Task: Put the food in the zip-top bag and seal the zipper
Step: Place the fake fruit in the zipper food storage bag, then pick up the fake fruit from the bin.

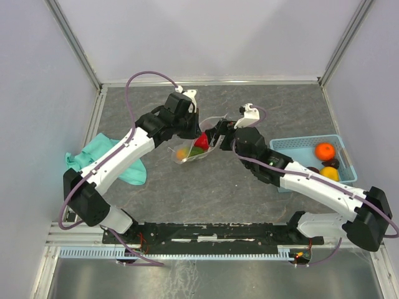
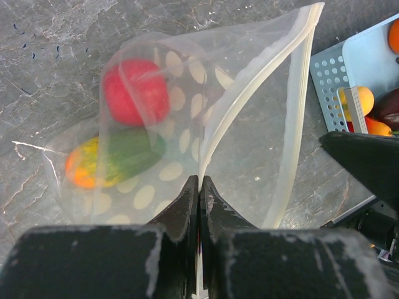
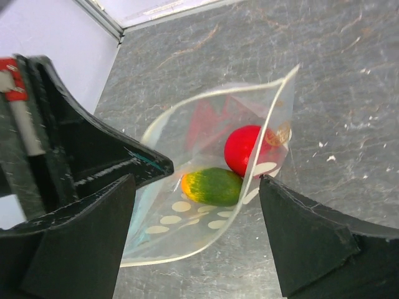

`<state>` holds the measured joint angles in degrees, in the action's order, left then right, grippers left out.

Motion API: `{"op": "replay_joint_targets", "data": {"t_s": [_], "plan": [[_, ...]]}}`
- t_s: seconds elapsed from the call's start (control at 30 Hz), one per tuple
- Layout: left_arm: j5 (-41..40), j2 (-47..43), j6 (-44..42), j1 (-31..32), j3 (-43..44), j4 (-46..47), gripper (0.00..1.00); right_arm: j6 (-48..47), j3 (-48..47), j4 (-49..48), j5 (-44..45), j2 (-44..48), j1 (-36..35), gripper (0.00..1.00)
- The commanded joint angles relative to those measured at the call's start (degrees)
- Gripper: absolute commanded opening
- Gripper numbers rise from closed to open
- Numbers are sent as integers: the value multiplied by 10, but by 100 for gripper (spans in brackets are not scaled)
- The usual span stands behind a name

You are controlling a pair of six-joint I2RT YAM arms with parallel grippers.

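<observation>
The zip-top bag (image 1: 198, 147) lies mid-table with its mouth held open. Inside are a red fruit (image 2: 135, 91) and a green-and-orange fruit (image 2: 115, 161). My left gripper (image 2: 199, 181) is shut on the whitish zipper strip (image 2: 215, 124) of the bag's near lip and holds it up. The far lip (image 2: 298, 106) arcs away to the right. My right gripper (image 3: 198, 180) is open and empty, just above and beside the open mouth, with the red fruit (image 3: 244, 149) and green fruit (image 3: 213, 185) showing between its fingers. From above, both grippers, left (image 1: 201, 132) and right (image 1: 216, 136), meet at the bag.
A blue basket (image 1: 298, 144) at the right holds an orange fruit (image 1: 325, 151), a yellow one (image 1: 330, 174) and a dark purple one (image 1: 331, 163). A teal cloth (image 1: 93, 159) lies at the left under the left arm. Walls enclose the grey table.
</observation>
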<state>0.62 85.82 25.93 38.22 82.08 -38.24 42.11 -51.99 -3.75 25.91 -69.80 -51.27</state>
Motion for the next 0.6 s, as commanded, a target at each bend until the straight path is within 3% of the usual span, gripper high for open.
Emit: {"op": "replay_joint_targets", "data": {"t_s": [0.0, 0.33, 0.57], "plan": [[11, -33, 5, -2, -3, 30, 3, -82, -95, 98, 18, 24, 2, 88], [-5, -46, -29, -3, -1, 20, 3, -127, -195, 340, -38, 37, 61, 89], [-9, -53, -51, -2, 3, 14, 3, -97, -192, 484, -70, 70, 156, 90]]}}
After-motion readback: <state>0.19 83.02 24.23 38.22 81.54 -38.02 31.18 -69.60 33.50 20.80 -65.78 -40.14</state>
